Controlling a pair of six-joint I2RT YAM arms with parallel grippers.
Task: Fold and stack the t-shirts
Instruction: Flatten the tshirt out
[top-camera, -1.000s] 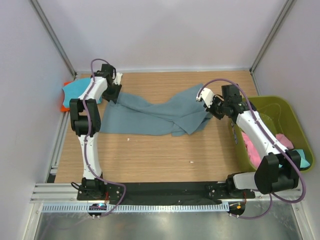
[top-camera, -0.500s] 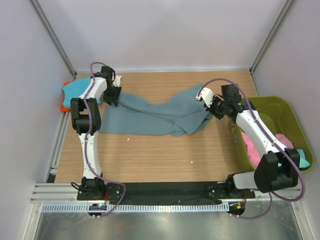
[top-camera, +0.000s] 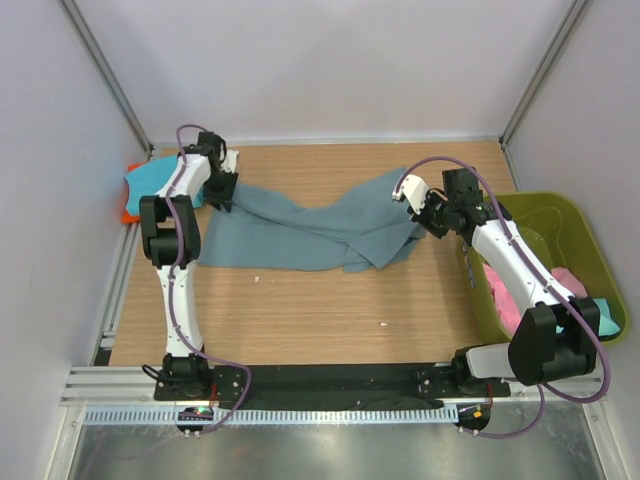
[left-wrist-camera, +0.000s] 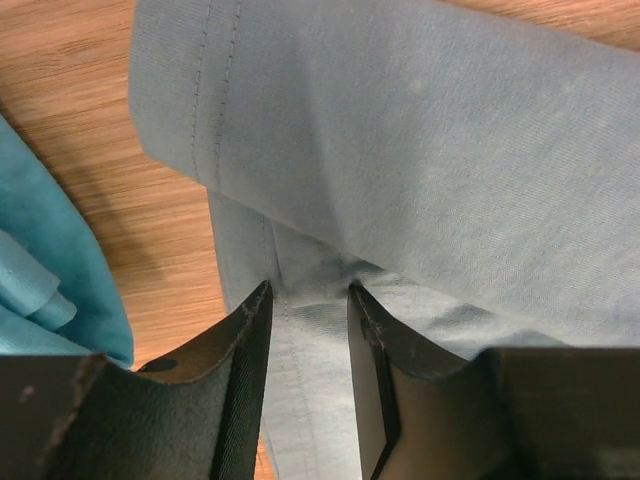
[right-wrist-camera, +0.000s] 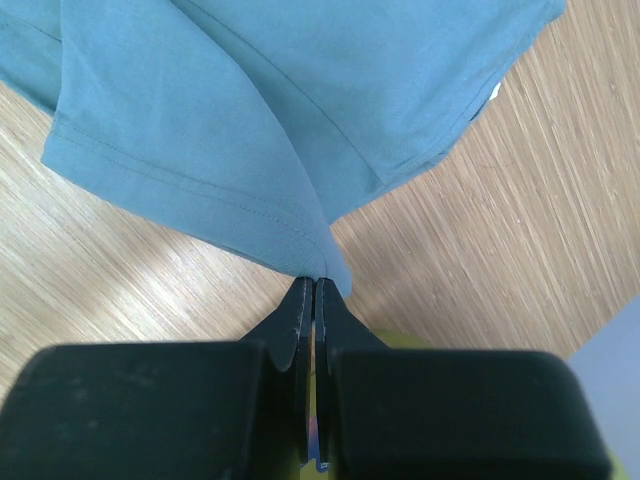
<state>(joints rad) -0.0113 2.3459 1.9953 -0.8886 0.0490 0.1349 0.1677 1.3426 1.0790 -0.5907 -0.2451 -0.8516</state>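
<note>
— Where is the blue-grey shirt (top-camera: 300, 230)?
— Bunched up on the table (top-camera: 330, 310), left of the green basket (top-camera: 540, 197). The right gripper (right-wrist-camera: 315, 283), next to the basket, pinches its corner tight.
— And the left gripper (left-wrist-camera: 308, 292)?
— At the shirt's end far from the basket, fingers a little apart over a fold. A turquoise shirt (top-camera: 150, 180) lies just past it.

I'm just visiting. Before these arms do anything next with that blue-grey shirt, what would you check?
1. Right fingers shut on the blue-grey t-shirt corner: ok.
2. Left fingers gripping its other end: cannot tell; cloth sits between them, with a gap showing.
3. Shirt lying flat: not ok, it is bunched and folded over itself.
4. Turquoise t-shirt clear of the left fingers: ok, it lies beside them.
</note>
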